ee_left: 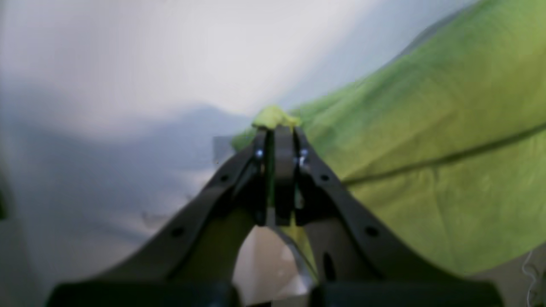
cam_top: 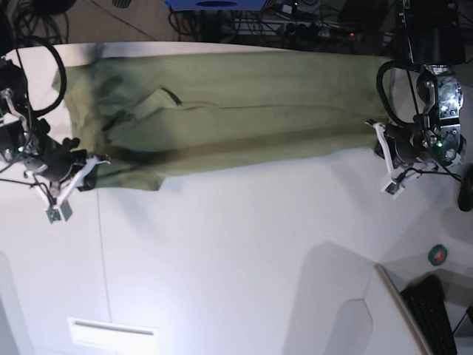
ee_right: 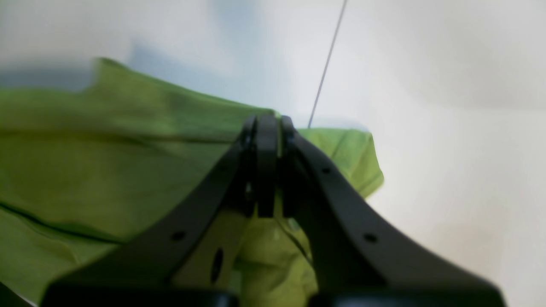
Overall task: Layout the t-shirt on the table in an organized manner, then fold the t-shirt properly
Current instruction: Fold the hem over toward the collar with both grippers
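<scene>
The olive-green t-shirt (cam_top: pixel 236 111) lies stretched sideways across the far part of the white table (cam_top: pixel 236 251), wrinkled, with one sleeve folded onto it near the left. My left gripper (cam_top: pixel 375 130) is at the shirt's right end. In the left wrist view this gripper (ee_left: pixel 277 130) is shut on a small bunch of the t-shirt (ee_left: pixel 426 128), with cloth poking out past the tips. My right gripper (cam_top: pixel 92 161) is at the shirt's left near corner. In the right wrist view it (ee_right: pixel 266 121) is shut on the t-shirt (ee_right: pixel 106 149) at its edge.
A thin dark seam (ee_right: pixel 326 64) runs across the table (ee_right: pixel 448 128). A white rectangular patch (cam_top: pixel 111 333) sits near the front edge. A keyboard (cam_top: pixel 436 310) and a green tape roll (cam_top: pixel 438 255) lie off the table at lower right. Cables (cam_top: pixel 295 26) cover the floor beyond the far edge.
</scene>
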Motion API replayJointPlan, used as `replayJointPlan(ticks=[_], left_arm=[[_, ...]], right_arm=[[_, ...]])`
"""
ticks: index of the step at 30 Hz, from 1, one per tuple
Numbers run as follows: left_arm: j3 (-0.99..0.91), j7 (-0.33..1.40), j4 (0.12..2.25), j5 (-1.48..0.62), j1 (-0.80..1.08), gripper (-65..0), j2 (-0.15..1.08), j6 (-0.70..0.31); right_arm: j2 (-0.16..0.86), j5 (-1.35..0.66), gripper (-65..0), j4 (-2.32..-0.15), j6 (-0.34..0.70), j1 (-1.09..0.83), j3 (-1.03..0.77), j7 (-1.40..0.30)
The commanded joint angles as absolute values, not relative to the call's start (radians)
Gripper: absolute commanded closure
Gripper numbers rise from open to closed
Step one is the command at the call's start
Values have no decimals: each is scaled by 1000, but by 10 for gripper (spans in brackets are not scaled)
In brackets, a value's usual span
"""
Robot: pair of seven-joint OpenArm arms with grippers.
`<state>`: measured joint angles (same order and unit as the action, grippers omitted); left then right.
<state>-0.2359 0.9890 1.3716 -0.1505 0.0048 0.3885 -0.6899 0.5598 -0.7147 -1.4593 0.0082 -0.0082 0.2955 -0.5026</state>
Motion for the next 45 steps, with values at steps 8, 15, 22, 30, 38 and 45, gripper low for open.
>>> replayJointPlan(ticks=[8, 15, 22, 30, 38, 45], left_arm=[[-242, 989, 1425, -151, 42, 0, 409, -698], [-240, 1064, 1549, -151, 102, 0, 406, -698], [-234, 1064, 1552, -150, 107, 0, 407, -698], [-232, 1067, 1558, -150, 107, 0, 409, -698], [-231, 1115, 1626, -150, 130, 0, 421, -698], [-231, 1115, 1661, -150, 193, 0, 423, -698]], right_arm=[[578, -716, 0, -1590, 8, -79, 239, -567], [576, -716, 0, -1670, -13, -154, 237, -579], [581, -716, 0, -1758, -113, -259, 237, -581], [575, -717, 0, -1890, -173, -377, 162, -598], [572, -719, 0, -1933, -173, -427, 134, -656], [541, -716, 0, -1906, -174, -441, 133, -654]])
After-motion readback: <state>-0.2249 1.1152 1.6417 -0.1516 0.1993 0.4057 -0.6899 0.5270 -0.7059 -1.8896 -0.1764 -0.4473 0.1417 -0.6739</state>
